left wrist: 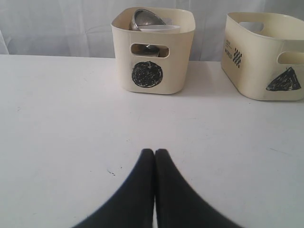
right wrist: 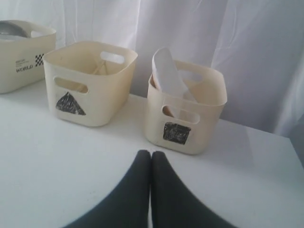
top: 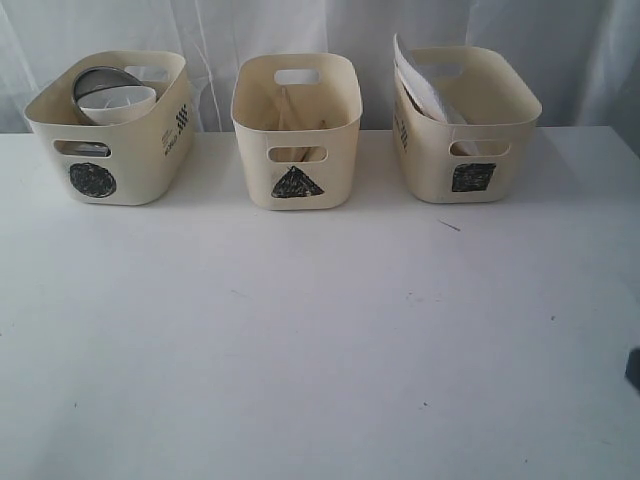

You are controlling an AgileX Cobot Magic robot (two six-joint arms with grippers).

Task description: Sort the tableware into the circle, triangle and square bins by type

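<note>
left gripper (left wrist: 154, 153): fingers together, holding nothing | right gripper (right wrist: 150, 154): likewise together, holding nothing | we find circle bin (top: 140, 165), triangle bin (top: 340, 165), square bin (top: 425, 160) along the far edge of the counter (top: 320, 350), holding steel bowl (top: 95, 80) and white bowl (top: 122, 103), chopsticks (top: 289, 108), plate (top: 418, 85) | risk: plate leans above its rim; we judge a bump could tip it out

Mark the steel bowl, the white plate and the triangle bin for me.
steel bowl (left wrist: 149, 18): left wrist view, its shiny inner wall.
white plate (right wrist: 166, 71): right wrist view, its raised upper part.
triangle bin (top: 338, 170): exterior view, front wall beside the handle cut-out.
</note>
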